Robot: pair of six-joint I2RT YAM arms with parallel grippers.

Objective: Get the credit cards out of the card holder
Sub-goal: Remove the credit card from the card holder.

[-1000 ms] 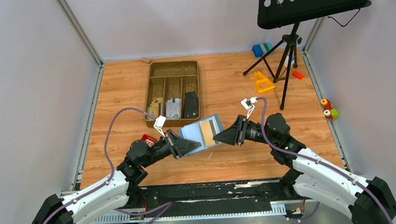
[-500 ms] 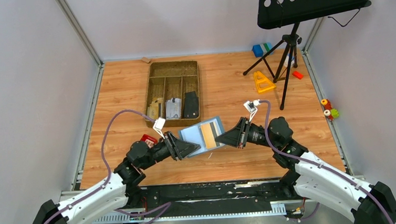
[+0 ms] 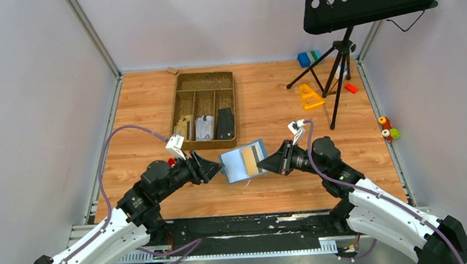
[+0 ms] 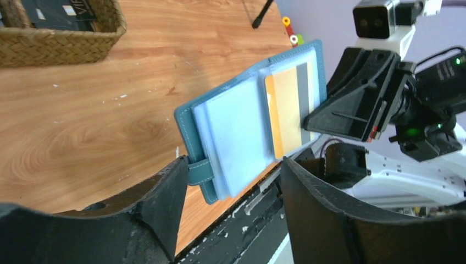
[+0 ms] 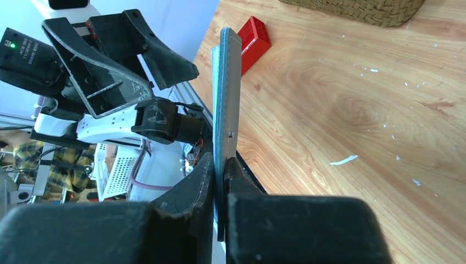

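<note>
The card holder is open and held up off the table between the two arms. Its pale blue inside faces the left wrist camera. A tan credit card with a dark stripe sits in its right-hand pocket. My right gripper is shut on the card holder, which shows edge-on there, pinched at its right edge. My left gripper is open, its fingers wide apart on either side of the holder's near left corner. The clasp strap lies close to the left finger.
A woven divided tray with cards in it stands behind. A red block lies on the table by the left arm. At the back right are a music stand's tripod, an orange triangle and a blue-green block.
The left gripper opened and drew back to the left, letting go of the card holder. The right gripper closed on the holder's right edge, and the holder shifted slightly right.
</note>
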